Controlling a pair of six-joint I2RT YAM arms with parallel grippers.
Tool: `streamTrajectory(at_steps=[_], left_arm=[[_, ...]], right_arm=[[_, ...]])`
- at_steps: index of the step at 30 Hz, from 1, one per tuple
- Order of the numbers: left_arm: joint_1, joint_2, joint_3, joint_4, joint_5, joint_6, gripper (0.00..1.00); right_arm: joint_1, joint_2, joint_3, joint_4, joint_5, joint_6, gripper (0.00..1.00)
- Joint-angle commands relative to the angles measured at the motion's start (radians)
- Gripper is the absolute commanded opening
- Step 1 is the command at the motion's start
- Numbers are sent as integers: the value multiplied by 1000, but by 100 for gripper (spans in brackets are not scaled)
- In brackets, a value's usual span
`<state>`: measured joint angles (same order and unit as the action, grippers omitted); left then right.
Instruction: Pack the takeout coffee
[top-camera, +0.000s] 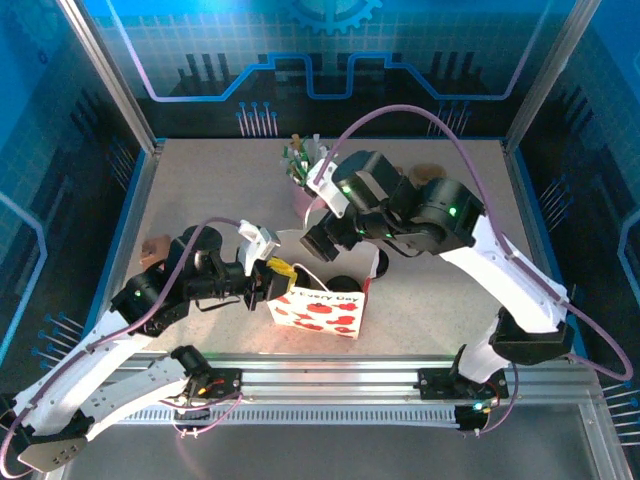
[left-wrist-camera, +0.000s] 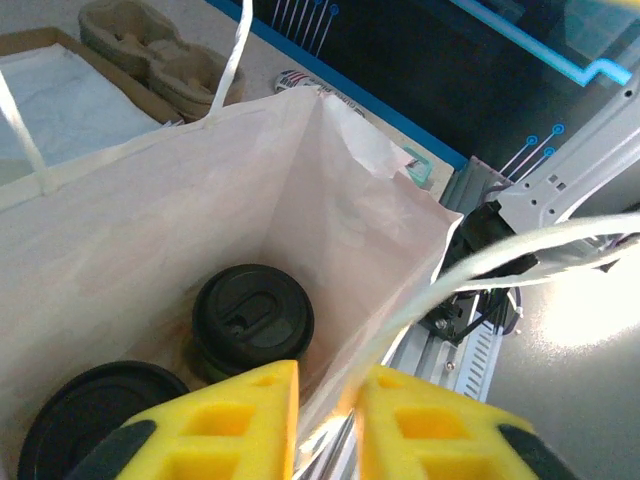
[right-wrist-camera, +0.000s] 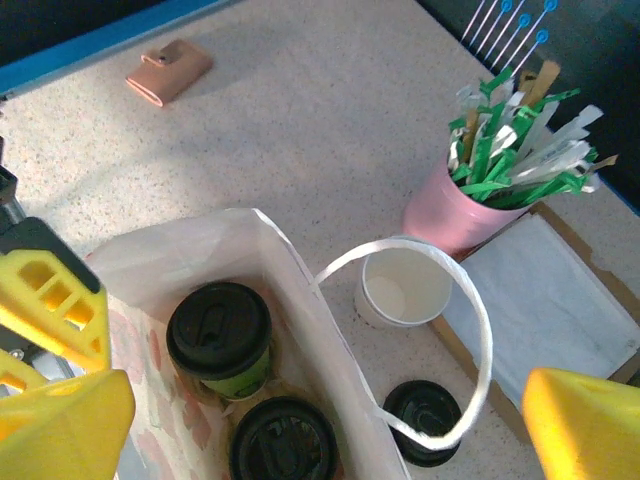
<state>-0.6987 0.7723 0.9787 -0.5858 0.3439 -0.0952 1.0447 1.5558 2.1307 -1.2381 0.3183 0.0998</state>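
The takeout coffee, a plain white paper cup (right-wrist-camera: 403, 285), stands open and empty on the table just behind the paper bag (right-wrist-camera: 300, 300), under the bag's looped handle (right-wrist-camera: 480, 330). Inside the bag are two cups with black lids (right-wrist-camera: 218, 330) (right-wrist-camera: 283, 440). My right gripper (right-wrist-camera: 330, 430) hovers over the bag and cup, open wide, nothing between its fingers (right-wrist-camera: 60, 420). My left gripper (left-wrist-camera: 328, 385) straddles the bag's rim (left-wrist-camera: 330, 330). Its yellow jaws are slightly apart, and the paper wall runs between them. In the top view it sits at the bag's left end (top-camera: 275, 280).
A loose black lid (right-wrist-camera: 428, 420) lies on the table by the bag. A pink cup of green-and-white sticks (right-wrist-camera: 470, 205) stands behind the white cup. Beside both lies a tray of white napkins (right-wrist-camera: 550, 300). A brown pouch (right-wrist-camera: 170, 70) lies far left, and a cardboard carrier (left-wrist-camera: 150, 50) beyond the bag.
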Motion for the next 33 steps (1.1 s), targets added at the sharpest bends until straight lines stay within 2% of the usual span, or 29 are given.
streamTrajectory(at_steps=[1,3,8,12,17,24,26,29,33], left_arm=[[-1,-8,17,-22,-17,23,31],[-2,-7,24,-25,-17,24,40],[-2,-6,38,-30,-19,26,43],[-2,-11,58,-32,-23,23,59],[-1,-16,115,-57,-43,38,72],[-2,-20,211,-98,-66,59,77],[-1,-21,235,-108,-83,63,78],[-2,-19,266,-104,-130,62,86],[0,18,308,-104,-251,66,93]], right_arm=[[-3,-43,-32,39,39,3,100],[-14,-73,-61,62,44,12,100],[-57,-132,-129,97,22,34,100],[-98,-177,-191,129,4,62,100],[-169,-226,-266,169,-40,102,100],[-265,-288,-349,215,-92,142,100],[-292,-297,-364,222,-112,154,100],[-330,-308,-387,233,-114,165,100],[-405,-319,-424,264,-120,185,98]])
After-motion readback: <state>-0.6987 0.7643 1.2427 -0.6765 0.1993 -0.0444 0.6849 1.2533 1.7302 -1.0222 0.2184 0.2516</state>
